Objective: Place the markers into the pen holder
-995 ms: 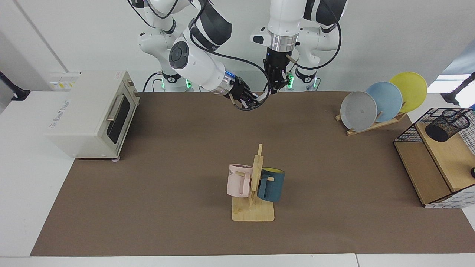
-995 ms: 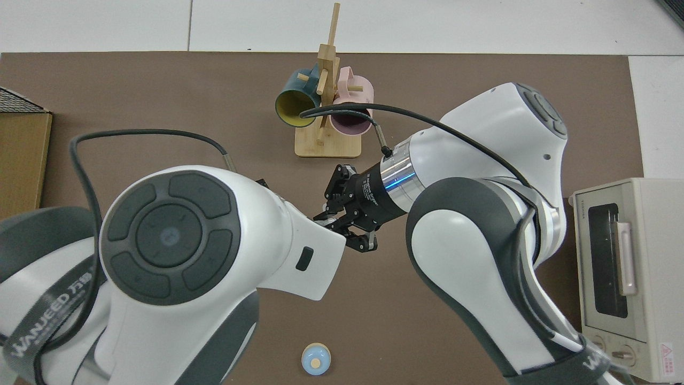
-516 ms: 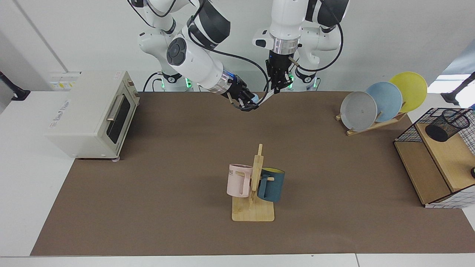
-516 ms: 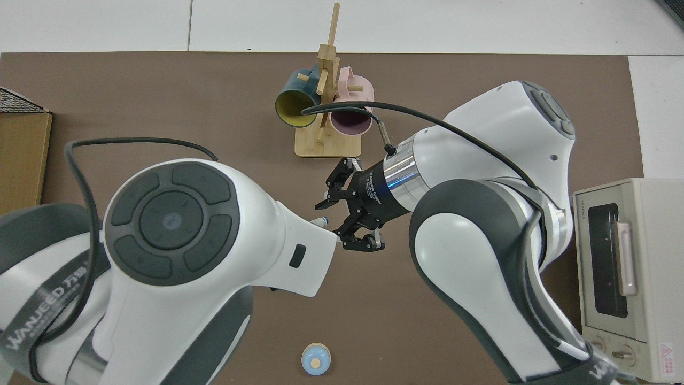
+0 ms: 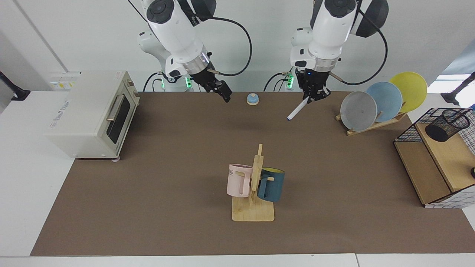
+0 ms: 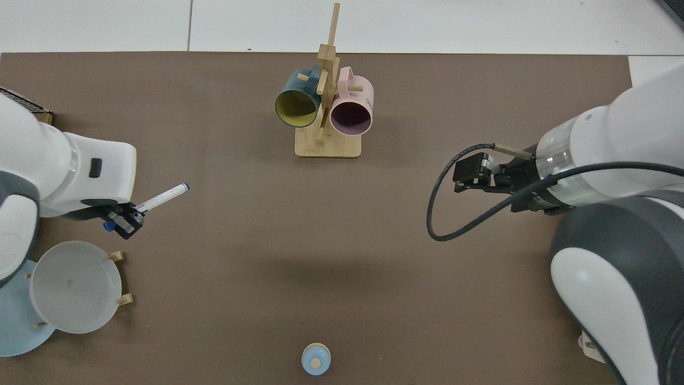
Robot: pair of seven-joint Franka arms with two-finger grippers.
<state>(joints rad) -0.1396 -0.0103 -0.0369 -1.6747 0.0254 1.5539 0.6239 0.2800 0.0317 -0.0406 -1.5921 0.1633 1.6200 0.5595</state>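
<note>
The marker [image 5: 297, 110], white with a blue tip, hangs slanted above the mat, and my left gripper [image 5: 313, 97] is shut on its upper end. In the top view the marker [image 6: 160, 199] sticks out of the left gripper [image 6: 125, 220] beside the plates. The pen holder [image 5: 445, 125], a small black mesh cup, stands on the wooden shelf at the far right, well away from the marker. My right gripper [image 5: 224, 94] hangs near the mat's back edge, open and empty, and shows in the top view as the right gripper [image 6: 464, 176].
A wooden mug rack [image 5: 254, 213] with a pink and a teal mug stands mid-table. A toaster oven [image 5: 92, 111] sits beyond the right gripper. Plates on a stand [image 5: 382, 102] are next to the left gripper. A small blue knob [image 5: 252, 99] rests between the arms. A black wire basket frame [image 5: 408, 128] surrounds the shelf.
The right gripper let go of the marker and the left kept it. The arms drew apart: the left carried the marker toward the plates, the right pulled back toward the oven.
</note>
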